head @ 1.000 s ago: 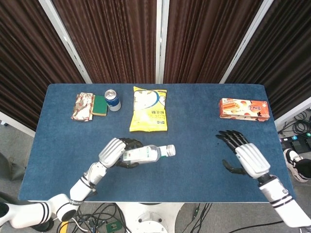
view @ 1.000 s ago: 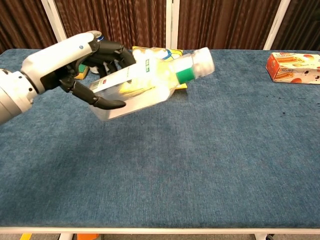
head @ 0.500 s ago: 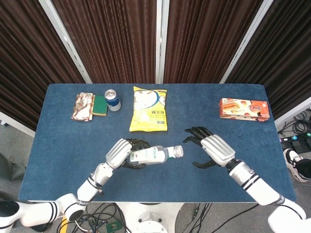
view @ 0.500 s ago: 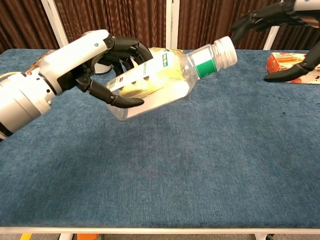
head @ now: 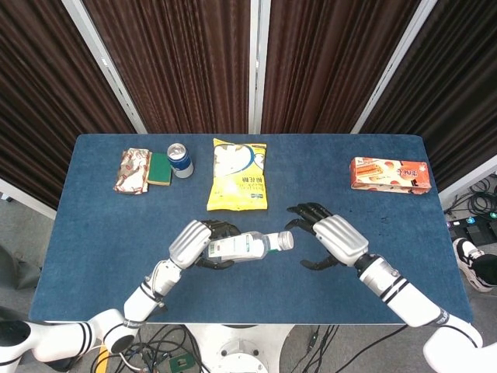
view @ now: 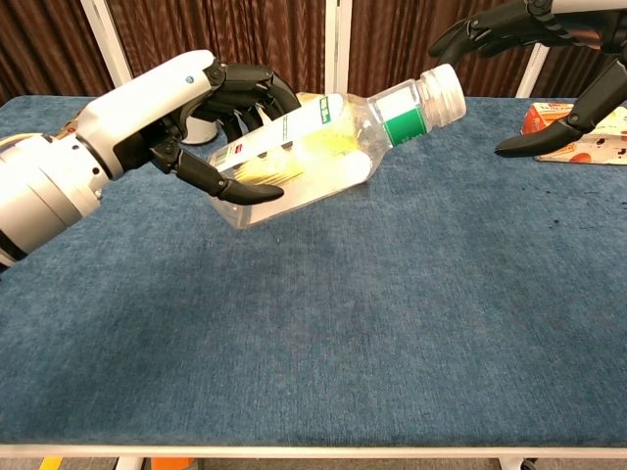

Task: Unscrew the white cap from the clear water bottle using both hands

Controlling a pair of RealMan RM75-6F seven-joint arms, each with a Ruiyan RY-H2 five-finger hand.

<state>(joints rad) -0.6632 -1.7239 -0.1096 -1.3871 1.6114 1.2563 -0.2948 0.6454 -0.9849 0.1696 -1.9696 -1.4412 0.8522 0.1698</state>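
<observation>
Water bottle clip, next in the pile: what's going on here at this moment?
The left robot hand grips the clear water bottle around its body and holds it tilted above the blue table, with the white cap pointing toward the right robot hand. That hand is open, fingers spread, close beside the cap but not touching it. The cap is on the bottle. At the back of the table lie a yellow snack bag, a soda can and an orange box.

Mid-frame, the bottle (head: 247, 246) lies tilted in the left robot hand (head: 196, 242), cap (head: 285, 241) toward the right robot hand (head: 332, 237) just beside it. Bag (head: 238, 176) above; box (head: 389, 174) upper right.
</observation>
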